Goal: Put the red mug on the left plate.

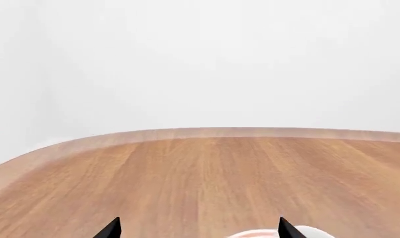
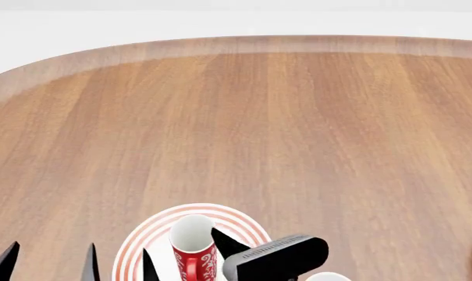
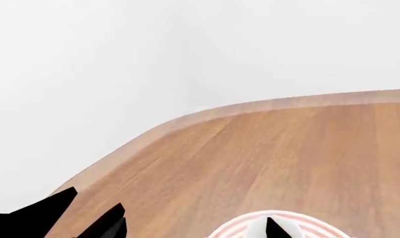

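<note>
Wood bench holds one red mug upright on one left plate, your right hand spread around it, your left hand spread beside the plate.

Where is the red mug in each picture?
Head view: the red mug stands on the left plate at the bottom, the right gripper around it.
Left wrist view: not clearly in it.
Right wrist view: only its pale rim, bottom edge.
Shared landmark: the table's curved edge.
</note>
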Tool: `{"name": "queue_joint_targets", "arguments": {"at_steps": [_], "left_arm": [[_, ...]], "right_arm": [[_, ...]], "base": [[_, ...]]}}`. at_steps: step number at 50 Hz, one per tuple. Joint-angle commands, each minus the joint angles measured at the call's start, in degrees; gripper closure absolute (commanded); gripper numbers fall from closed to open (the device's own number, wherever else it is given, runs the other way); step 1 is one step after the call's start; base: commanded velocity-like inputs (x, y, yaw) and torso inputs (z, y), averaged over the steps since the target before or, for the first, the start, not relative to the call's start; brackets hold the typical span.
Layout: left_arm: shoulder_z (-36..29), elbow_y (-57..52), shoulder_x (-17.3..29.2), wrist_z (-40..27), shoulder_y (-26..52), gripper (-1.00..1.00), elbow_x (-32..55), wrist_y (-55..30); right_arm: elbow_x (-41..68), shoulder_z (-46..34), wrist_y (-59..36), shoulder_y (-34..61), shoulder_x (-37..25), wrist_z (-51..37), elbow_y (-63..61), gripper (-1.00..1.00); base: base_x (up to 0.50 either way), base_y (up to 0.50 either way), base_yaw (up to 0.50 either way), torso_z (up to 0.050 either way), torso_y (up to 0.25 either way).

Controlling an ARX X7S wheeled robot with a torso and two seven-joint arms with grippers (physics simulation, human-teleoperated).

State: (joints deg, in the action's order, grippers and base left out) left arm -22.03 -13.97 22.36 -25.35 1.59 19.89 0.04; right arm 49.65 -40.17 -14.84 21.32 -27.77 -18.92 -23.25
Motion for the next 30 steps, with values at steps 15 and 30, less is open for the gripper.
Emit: {"name": "queue_joint_targets", "arguments": {"at_steps": [15, 30], "left_arm": [[0.2, -14.7, 3.4, -3.7, -0.6, -1.00, 0.8, -6.5], [0.2, -19.2, 4.5, -4.7, -0.4, -1.00, 1.1, -8.5]], "right_arm": [[3.0, 2.9, -3.3, 1.9, -5.4, -9.2, -18.5, -1.00], [4.7, 3.8, -3.8, 2.9, -6.4, -11.6, -22.7, -1.00]], "base": [[0.00, 0.00, 0.00, 0.000, 0.000], [0.00, 0.00, 0.00, 0.000, 0.000]]}}
